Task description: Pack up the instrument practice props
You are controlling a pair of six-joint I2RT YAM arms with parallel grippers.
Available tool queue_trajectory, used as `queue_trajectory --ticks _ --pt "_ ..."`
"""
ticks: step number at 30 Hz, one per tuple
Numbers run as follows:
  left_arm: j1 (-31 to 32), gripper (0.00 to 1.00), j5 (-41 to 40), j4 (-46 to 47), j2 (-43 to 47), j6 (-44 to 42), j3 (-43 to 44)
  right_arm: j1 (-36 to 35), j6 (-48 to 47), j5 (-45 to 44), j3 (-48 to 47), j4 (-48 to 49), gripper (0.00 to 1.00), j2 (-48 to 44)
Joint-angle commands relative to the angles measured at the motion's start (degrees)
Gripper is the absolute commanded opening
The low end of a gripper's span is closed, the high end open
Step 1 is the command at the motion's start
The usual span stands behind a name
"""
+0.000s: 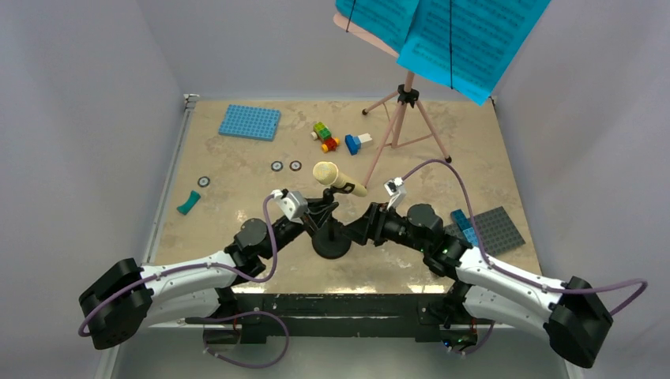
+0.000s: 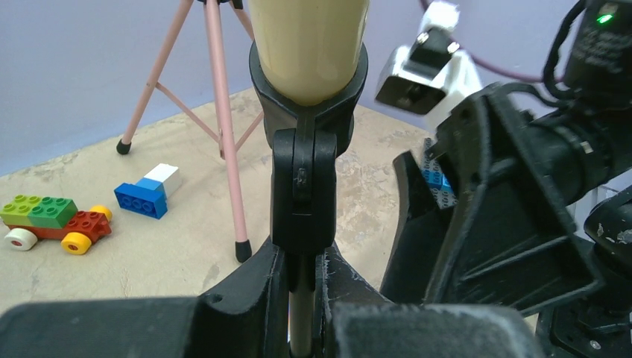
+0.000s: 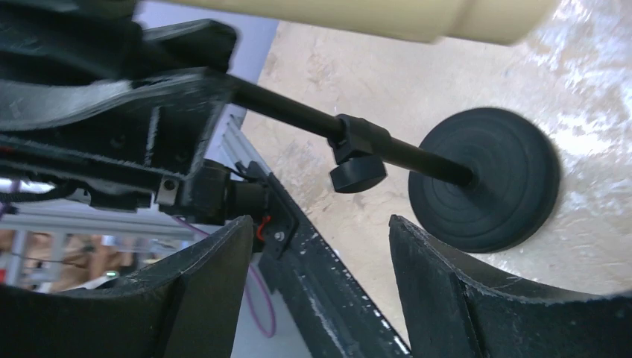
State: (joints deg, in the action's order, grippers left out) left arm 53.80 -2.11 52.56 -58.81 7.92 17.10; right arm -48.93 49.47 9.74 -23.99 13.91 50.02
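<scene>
The small black mic stand [image 1: 330, 245] stands on its round base at the table's near edge, with the cream toy microphone [image 1: 338, 178] clipped in its top. My left gripper [image 1: 321, 215] is shut on the stand's thin pole just under the clip, as the left wrist view shows [image 2: 302, 272]. My right gripper [image 1: 365, 224] is open and empty just right of the stand. In the right wrist view [image 3: 320, 224] its jaws stand wide apart beside the round base [image 3: 484, 179]. The pink tripod music stand [image 1: 403, 118] holds the cyan sheet-music pages [image 1: 450, 31] at the back right.
A blue baseplate [image 1: 250, 121] lies at the back left and a grey one [image 1: 494, 229] at the right. A brick car [image 1: 325, 136], a blue and white brick [image 1: 357, 142], a teal piece [image 1: 189, 203] and small rings [image 1: 276, 166] lie on the table.
</scene>
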Motion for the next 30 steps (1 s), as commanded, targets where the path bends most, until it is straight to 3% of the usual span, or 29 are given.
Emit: queue_trajectory --ticks 1,13,24,30 --pt "1.4 0.00 -2.1 -4.6 -0.3 2.8 -2.3 3.5 15.0 11.8 3.3 17.4 0.70 5.1" --pt "2.6 0.00 -3.1 -4.7 0.0 1.9 -3.1 8.1 20.8 16.6 3.0 28.1 0.60 16.0" --pt "2.7 0.00 -3.2 -4.7 0.3 1.9 -3.3 8.8 21.5 18.6 1.1 29.3 0.51 22.0" --pt "3.2 0.00 -3.1 -4.7 0.2 1.9 -3.4 9.0 20.5 19.2 0.1 30.6 0.30 24.0"
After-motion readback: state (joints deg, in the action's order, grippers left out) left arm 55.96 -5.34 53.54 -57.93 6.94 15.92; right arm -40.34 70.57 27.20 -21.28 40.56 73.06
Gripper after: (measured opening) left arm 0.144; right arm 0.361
